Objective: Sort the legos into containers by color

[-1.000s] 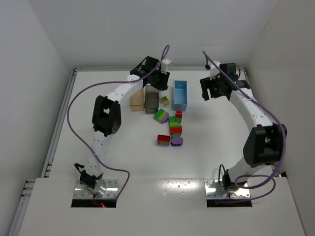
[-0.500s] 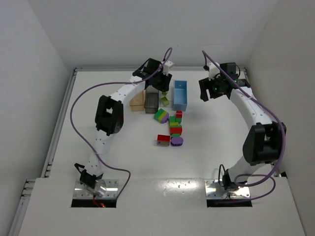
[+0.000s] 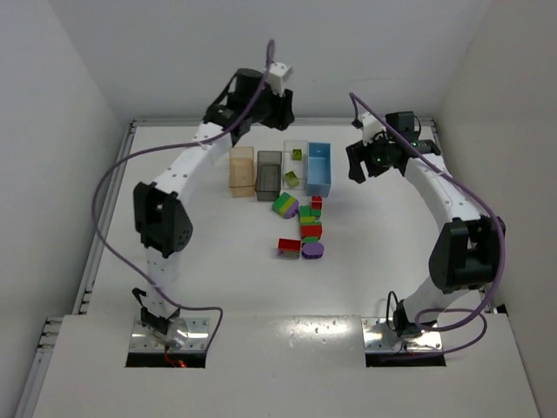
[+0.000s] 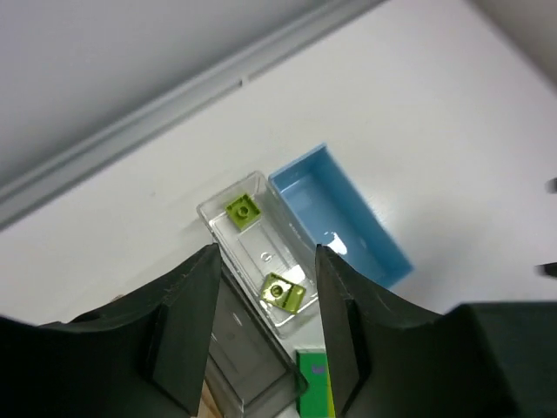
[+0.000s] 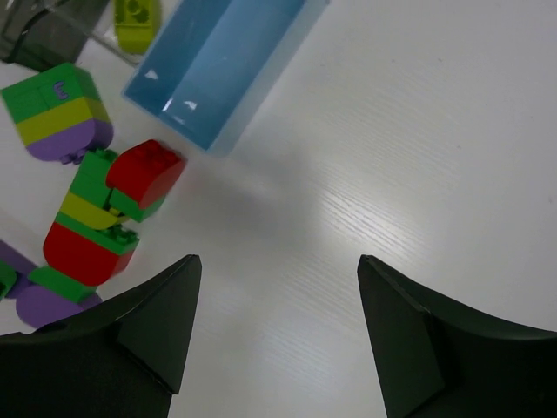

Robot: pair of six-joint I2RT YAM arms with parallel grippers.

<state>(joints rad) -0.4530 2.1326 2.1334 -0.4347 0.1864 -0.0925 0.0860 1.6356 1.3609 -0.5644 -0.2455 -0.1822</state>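
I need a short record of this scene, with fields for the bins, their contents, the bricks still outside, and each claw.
bins: translucent tan-orange rectangular plastic bin, smoky dark grey bin, clear whitish bin, light blue bin, in one row
clear whitish bin: holds two lime green studded bricks
light blue bin: no brick visible
outside: cluster of dark green, lime, purple and red bricks, some stuck together, on the white table
left claw: open, empty, aimed at the clear whitish bin
right claw: open, empty, beside the light blue bin
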